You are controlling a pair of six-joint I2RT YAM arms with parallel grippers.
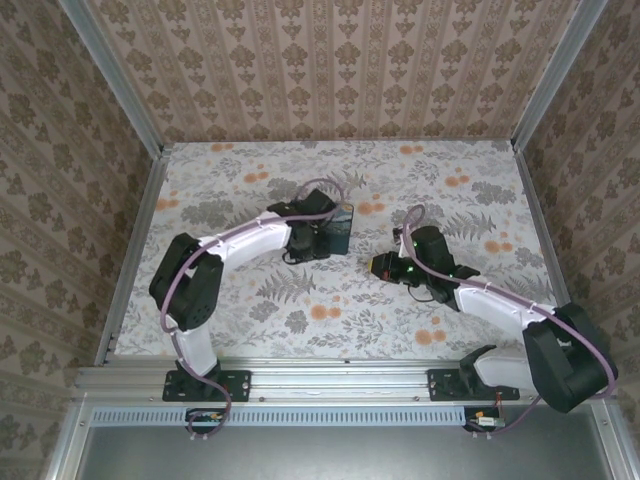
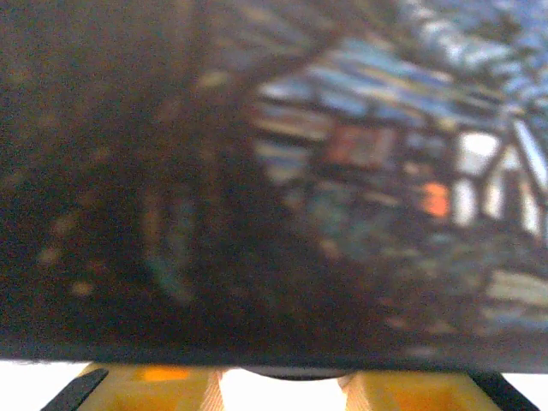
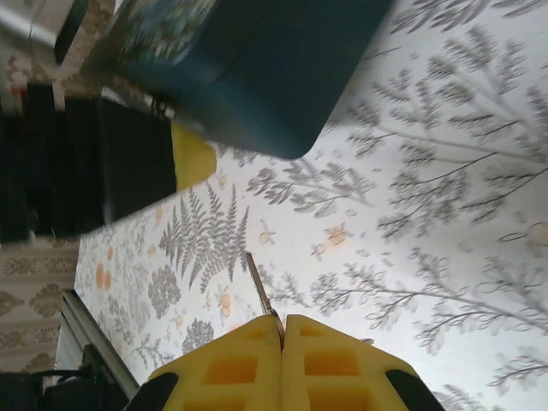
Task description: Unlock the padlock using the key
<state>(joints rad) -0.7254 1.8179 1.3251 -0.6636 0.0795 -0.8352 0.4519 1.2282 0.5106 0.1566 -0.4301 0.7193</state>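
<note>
The dark blue tin [image 1: 340,228] with the starry print stands on edge at mid-table, and its printed face [image 2: 342,171] is pressed close to the left wrist camera. My left gripper [image 1: 318,238] is closed in at the tin's lower edge. A dark rounded rim sits between its yellow pads [image 2: 377,390]; I cannot tell whether that is the padlock. My right gripper [image 3: 282,321] is shut on the key [image 3: 261,287], whose thin pale blade sticks out past the fingertips. It hovers [image 1: 385,265] to the right of the tin [image 3: 257,77], a short gap away.
The floral tabletop [image 1: 330,310] is walled on three sides by patterned panels [image 1: 340,60]. A metal rail [image 1: 340,380] runs along the near edge by the arm bases. One yellow finger [image 3: 193,158] of the left gripper shows beside the tin in the right wrist view.
</note>
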